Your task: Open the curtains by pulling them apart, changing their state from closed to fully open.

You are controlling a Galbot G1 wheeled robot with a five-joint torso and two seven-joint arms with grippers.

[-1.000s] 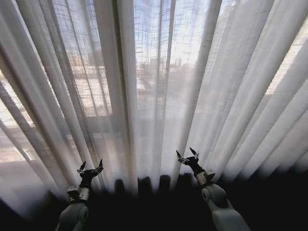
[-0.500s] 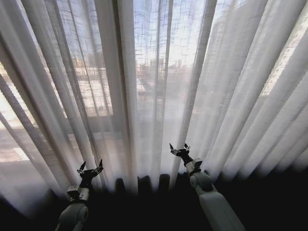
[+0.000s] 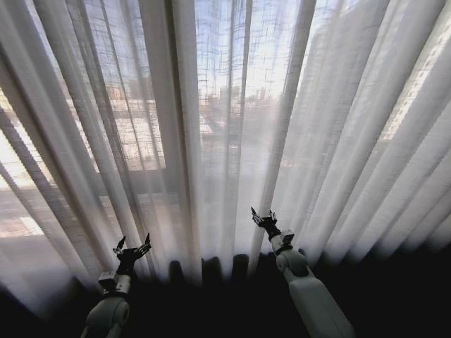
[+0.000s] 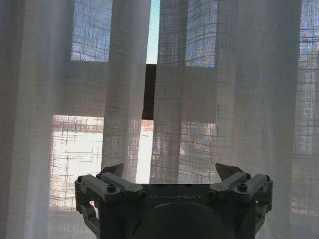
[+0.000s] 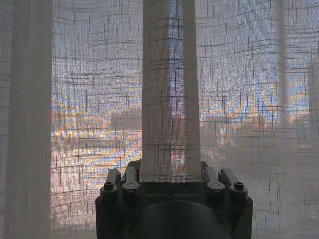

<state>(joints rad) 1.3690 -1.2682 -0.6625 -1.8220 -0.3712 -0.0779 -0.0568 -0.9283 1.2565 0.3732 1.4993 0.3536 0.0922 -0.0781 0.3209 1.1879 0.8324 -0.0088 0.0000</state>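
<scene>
Because the curtains (image 3: 232,141) are sheer enough to show the window bars and the street through the weave, they will likely handle as light, soft, limp cloth: no stiffness to push against, and a thin single layer may slide out of a pinch. They hang closed across the whole window ahead, in long vertical pleats down to a dark sill line. In the left wrist view a narrow slit (image 4: 149,89) shows between two panels; that looks like the parting edge.

Best hold, by my reading: a full pleat, low down, several layers thick, not the flat stretch between folds.

Right gripper (image 3: 263,217) is up at the cloth near the centre. Its wrist view has one rounded pleat (image 5: 171,89) standing between the fingers (image 5: 128,178), which sit apart on either side, not yet pinching.

Left gripper (image 3: 132,246) waits lower left, short of the fabric, fingers (image 4: 115,174) spread wide, nothing between them.
</scene>
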